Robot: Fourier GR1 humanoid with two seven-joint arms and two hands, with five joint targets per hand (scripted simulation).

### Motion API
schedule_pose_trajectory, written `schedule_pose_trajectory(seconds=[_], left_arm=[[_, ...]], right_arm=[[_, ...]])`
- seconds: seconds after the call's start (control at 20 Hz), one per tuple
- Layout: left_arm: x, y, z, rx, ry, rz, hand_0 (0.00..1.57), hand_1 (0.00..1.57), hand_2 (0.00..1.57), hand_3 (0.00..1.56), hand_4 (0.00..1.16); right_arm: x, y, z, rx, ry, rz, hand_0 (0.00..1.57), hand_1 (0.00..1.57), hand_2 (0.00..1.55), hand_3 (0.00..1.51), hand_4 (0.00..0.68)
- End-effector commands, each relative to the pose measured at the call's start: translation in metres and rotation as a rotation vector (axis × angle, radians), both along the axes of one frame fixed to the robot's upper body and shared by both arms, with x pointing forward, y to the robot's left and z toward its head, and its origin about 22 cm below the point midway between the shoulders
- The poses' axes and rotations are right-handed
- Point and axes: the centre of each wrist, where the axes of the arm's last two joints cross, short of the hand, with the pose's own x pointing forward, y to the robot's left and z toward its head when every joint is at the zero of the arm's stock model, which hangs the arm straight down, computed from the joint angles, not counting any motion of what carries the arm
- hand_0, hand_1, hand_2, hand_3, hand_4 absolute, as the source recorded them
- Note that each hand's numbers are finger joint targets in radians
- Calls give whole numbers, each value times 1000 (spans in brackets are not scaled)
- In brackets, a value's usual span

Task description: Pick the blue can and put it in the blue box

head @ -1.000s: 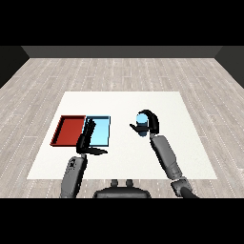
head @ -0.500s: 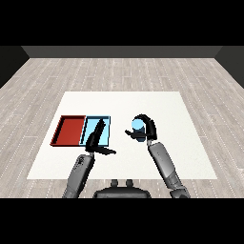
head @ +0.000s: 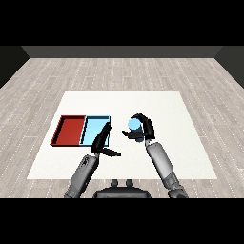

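— Where's the blue can [head: 134, 126] now?

— In the right hand [head: 144, 128], off the table [head: 162, 109] I'd say, just to the right of the blue tray [head: 90, 131]. The fingers curl over the top and round the far side, the thumb comes in from the near side, so the can sits upright in the grip.

— Why hold it that way?

— Probably so it goes down standing up. The blue tray lies beside the red tray [head: 70, 129], sharing an edge, so the can has to go to the nearer one.

— And the left hand [head: 102, 143]?

— Holding nothing. Its fingers are straight, pointing up over the blue tray's near right corner, thumb sticking out to the side.

— Anything different from a moment ago?

— The can has travelled left, closer to the tray than a second back. The left hand has shifted too, to the right, towards the can, and still overlaps the tray's edge.
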Motion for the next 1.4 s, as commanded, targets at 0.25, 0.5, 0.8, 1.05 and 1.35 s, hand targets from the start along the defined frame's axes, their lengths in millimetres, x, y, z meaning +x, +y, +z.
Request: schedule_pose_trajectory(seconds=[0.25, 0.5, 0.8, 1.05, 1.35], left_arm=[[10, -2, -1, -16, 24, -7, 0, 0, 0, 0, 0], [20, -30, -11, -12, 77, -3, 0, 0, 0, 0, 0], [11, -21, -15, -21, 93, 3, 0, 0, 0, 0, 0], [12, -32, -18, -29, 94, -2, 0, 0, 0, 0, 0], [28, -51, -2, -24, 71, -11, 0, 0, 0, 0, 0]], right_arm=[[-2, 24, 14, -13, -39, 41, 1486, 1486, 1467, 1398, 611], [5, 8, 22, 1, -61, 60, 1480, 1480, 1466, 1398, 606], [-5, 39, 1, 27, -24, 74, 1484, 1484, 1460, 1392, 613], [-11, 30, 25, 16, -47, 92, 1469, 1469, 1457, 1394, 611], [5, 38, -5, 8, -70, 121, 1476, 1476, 1466, 1406, 610]])
